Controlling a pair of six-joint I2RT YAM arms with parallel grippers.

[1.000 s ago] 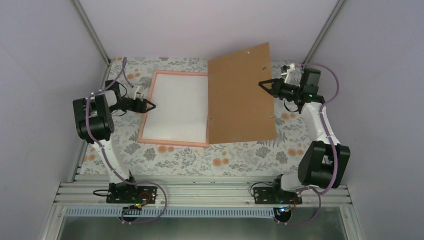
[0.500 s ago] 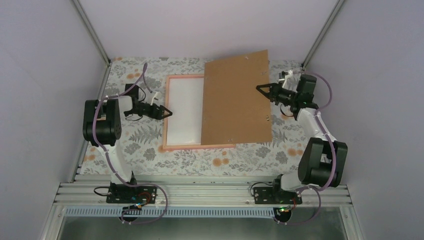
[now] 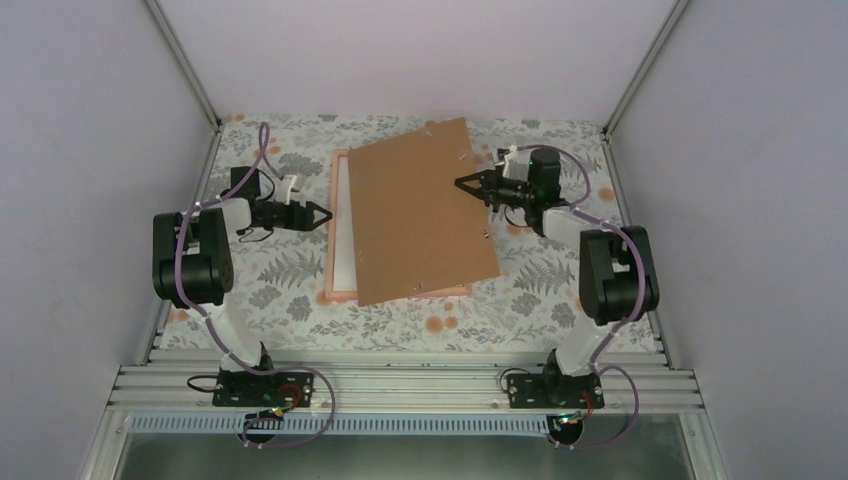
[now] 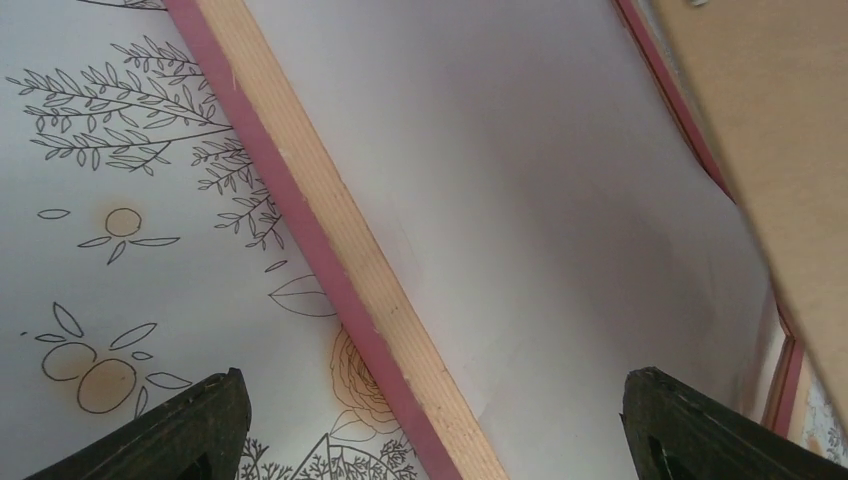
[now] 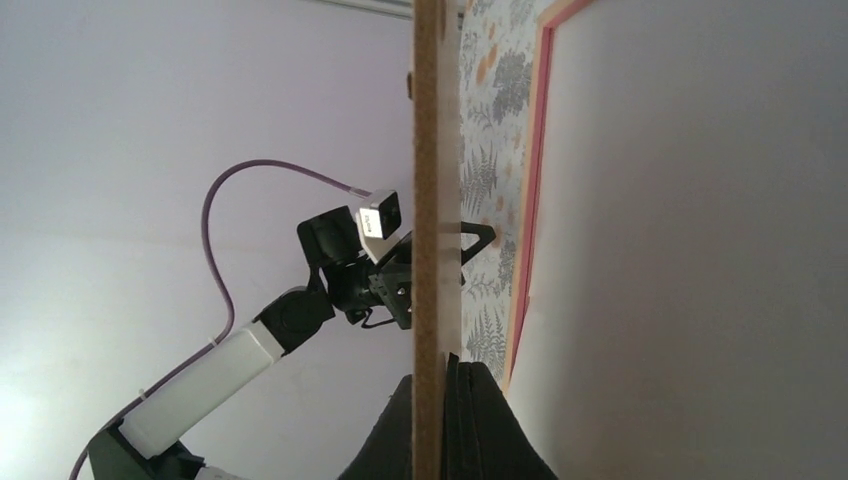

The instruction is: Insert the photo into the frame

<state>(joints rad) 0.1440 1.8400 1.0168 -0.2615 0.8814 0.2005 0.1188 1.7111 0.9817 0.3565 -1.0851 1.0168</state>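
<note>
The photo [image 4: 560, 200], a thin rectangular print showing only its plain white back, lies inside the large thin pink rectangular frame [image 3: 331, 240] at the middle of the floral-patterned table [image 3: 270, 290]. The step in hand looks like closing up. The right hand [image 3: 462, 184] is clamped on the right edge of the brown rectangular backing board [image 3: 420, 215], which hangs tilted and skewed over most of the frame, leaving only a strip at the left uncovered. The left hand [image 3: 320, 215], fingers wide apart and holding nothing, hovers just left of the frame's left rail. Next, the board needs squaring with the frame and lowering flat without shifting the print.
</note>
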